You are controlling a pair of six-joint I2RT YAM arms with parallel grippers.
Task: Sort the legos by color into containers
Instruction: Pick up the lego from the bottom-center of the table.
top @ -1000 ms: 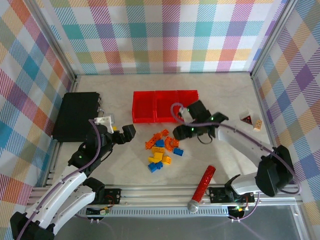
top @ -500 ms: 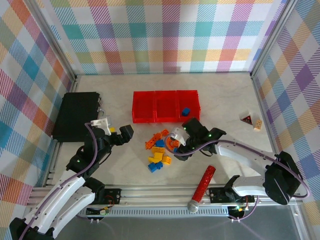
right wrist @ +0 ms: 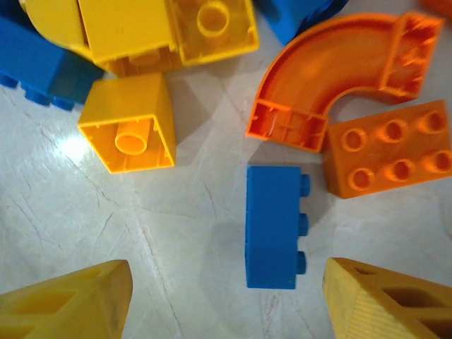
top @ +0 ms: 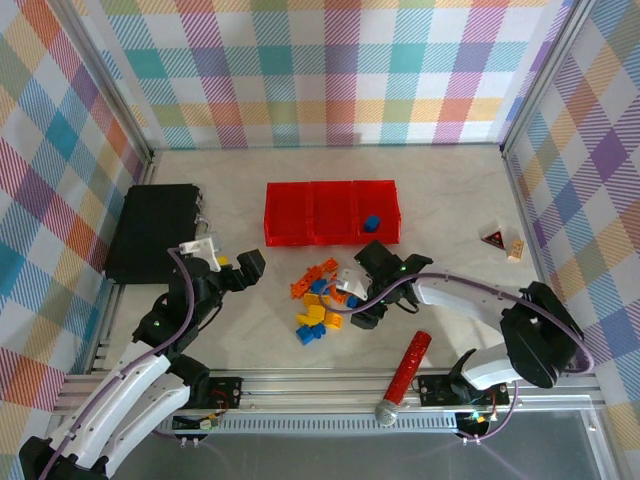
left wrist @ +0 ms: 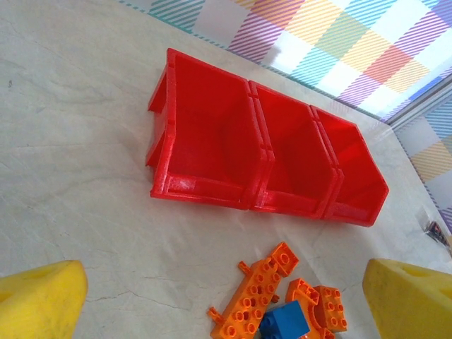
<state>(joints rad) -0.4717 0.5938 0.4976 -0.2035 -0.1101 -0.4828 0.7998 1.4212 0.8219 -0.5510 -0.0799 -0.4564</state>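
Right wrist view: released right tool brackets a blue brick; a skewed close could snag the orange brick beside it.

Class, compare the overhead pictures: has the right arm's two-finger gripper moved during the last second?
Yes. The right gripper has moved away from the row of translucent red plastic bins, toward the near edge, to the pile of small plastic bricks.
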